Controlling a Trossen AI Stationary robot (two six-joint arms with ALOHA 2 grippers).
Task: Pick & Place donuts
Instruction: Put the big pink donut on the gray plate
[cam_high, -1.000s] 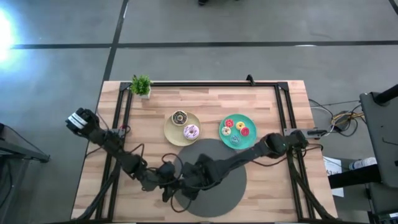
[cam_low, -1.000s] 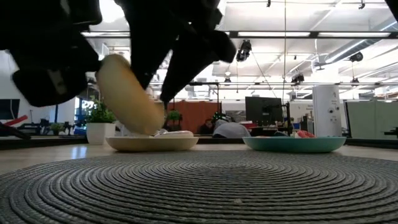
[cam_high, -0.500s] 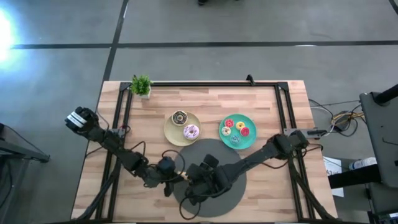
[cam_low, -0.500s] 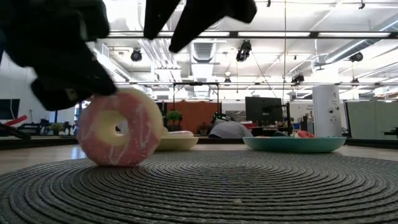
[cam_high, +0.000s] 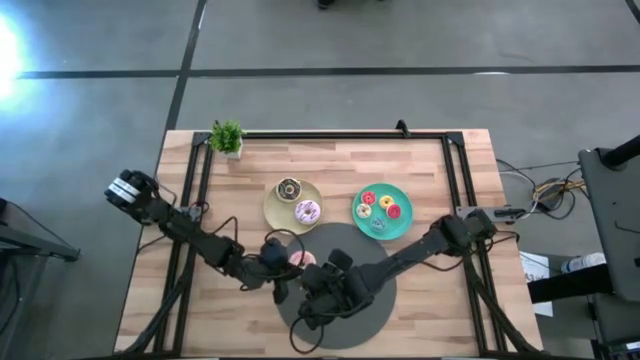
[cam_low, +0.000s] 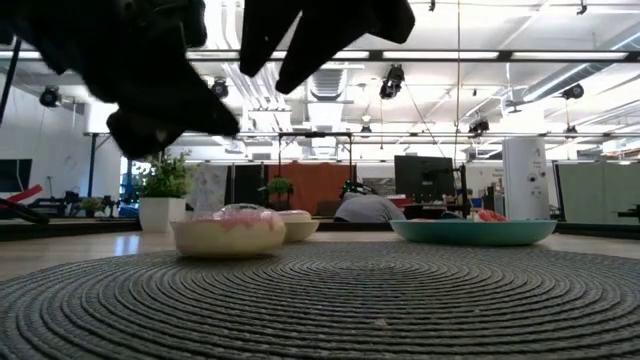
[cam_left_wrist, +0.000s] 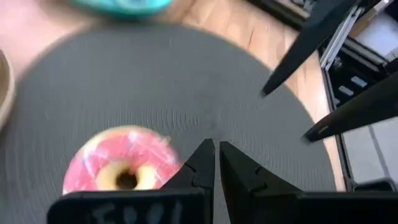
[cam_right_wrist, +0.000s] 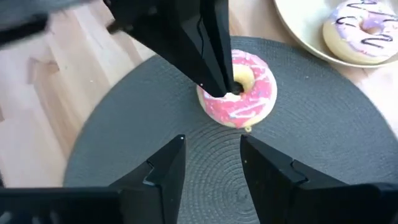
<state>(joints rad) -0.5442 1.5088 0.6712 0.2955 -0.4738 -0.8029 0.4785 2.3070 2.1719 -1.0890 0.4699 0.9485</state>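
Your table (cam_high: 420, 160) is pale wood planks with a black frame along its edges, standing on a grey concrete floor crossed by dark lines. A grey round mat (cam_high: 375, 300) of coiled cord lies at 6 o'clock on the table. At 11 o'clock sits a small potted plant (cam_high: 227, 137). Near the centre is a cream plate (cam_high: 274, 210) with a brown donut (cam_high: 289, 188) and a lilac donut (cam_high: 307, 211); just at its 3 o'clock is a teal plate (cam_high: 400, 228) holding several small orange and pink donuts. Across the table, in the low view, you see a bright workshop: ceiling lights, a monitor (cam_low: 424, 176), a white cylinder (cam_low: 527, 176) and orange walling far back.

The pink donut (cam_high: 298, 259) lies flat on the mat's 10 o'clock edge, nothing gripping it.

Your left arm reaches in from 9 o'clock, folded low over the wood. The left gripper (cam_left_wrist: 216, 163) has its fingers pressed together, and their tips hang well above the pink donut, over its hole in the right wrist view.

Your right arm stretches from 3 o'clock across the mat. The right gripper (cam_right_wrist: 210, 152) hangs above the mat just at the donut's 5 o'clock, fingers spread and empty, pointing toward the donut.
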